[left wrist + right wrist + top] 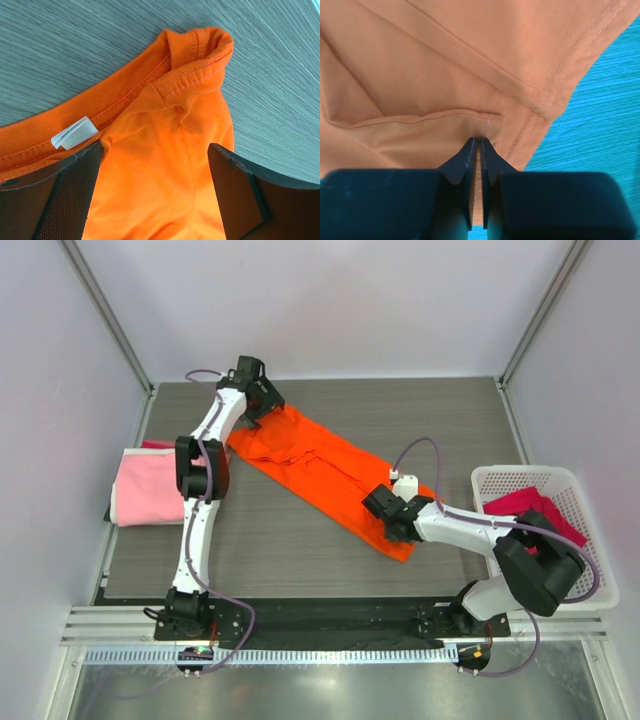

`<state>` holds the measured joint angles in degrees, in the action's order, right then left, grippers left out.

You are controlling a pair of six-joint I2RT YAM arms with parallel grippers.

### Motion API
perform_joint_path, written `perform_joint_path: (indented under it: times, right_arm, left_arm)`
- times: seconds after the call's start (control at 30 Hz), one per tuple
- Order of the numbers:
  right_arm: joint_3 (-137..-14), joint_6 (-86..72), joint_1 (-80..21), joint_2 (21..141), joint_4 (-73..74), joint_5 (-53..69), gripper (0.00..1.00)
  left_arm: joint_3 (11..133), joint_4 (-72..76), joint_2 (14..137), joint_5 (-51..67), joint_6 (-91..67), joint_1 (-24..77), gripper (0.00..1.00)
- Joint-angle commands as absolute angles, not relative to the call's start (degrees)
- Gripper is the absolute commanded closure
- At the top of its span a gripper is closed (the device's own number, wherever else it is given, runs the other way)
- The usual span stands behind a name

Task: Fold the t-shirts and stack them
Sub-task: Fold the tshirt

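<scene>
The bright orange t-shirt [320,475] lies stretched slantwise across the table, collar at the far left, hem at the near right. My left gripper [262,400] is open over the collar end; in the left wrist view its fingers [65,195] straddle orange cloth [165,165] below the neck label [74,133]. My right gripper [392,512] is shut on a fold of the hem [480,127] near the shirt's corner. A folded light pink t-shirt [150,488] lies at the left with a darker pink one under it. A magenta t-shirt [530,510] lies in the basket.
The white lattice basket [590,540] stands at the right edge of the table. Grey walls and metal posts enclose the table. The left arm [200,500] reaches over the pink pile's right edge.
</scene>
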<state>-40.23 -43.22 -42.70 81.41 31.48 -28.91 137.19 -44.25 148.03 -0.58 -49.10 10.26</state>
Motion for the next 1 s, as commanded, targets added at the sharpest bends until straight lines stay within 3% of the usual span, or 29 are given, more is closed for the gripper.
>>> perform_joint_path:
  times: [0.0, 0.1, 0.23, 0.5, 0.83, 0.97]
  right_arm:
    - [-41.93, -44.21, -42.01, 83.49, 30.59, -31.20, 0.89]
    - [-41.57, -49.99, -41.66, 84.64, 34.16, -34.70, 0.99]
    - [-40.26, -57.91, -41.05, 82.97, 39.89, -40.25, 0.99]
    - [-36.21, -57.15, -41.74, 78.49, 37.89, -35.53, 0.99]
    - [-37.79, -63.28, -58.96, 82.69, 40.26, -26.92, 0.99]
    - [-46.36, -64.51, -69.06, 90.51, 39.03, -24.26, 0.99]
  left_arm:
    - [136.05, -45.18, 148.10, -1.40, -48.16, 9.49, 0.12]
    - [136.05, -45.18, 147.83, -1.50, -48.34, 9.49, 0.12]
    - [136.23, -45.18, 147.92, -1.41, -48.43, 9.49, 0.12]
    - [136.23, -44.65, 148.54, -0.79, -48.87, 9.49, 0.12]
    - [136.49, -43.77, 149.41, -0.44, -48.61, 10.54, 0.12]
    - [137.37, -43.33, 149.76, -0.53, -48.60, 12.30, 0.12]
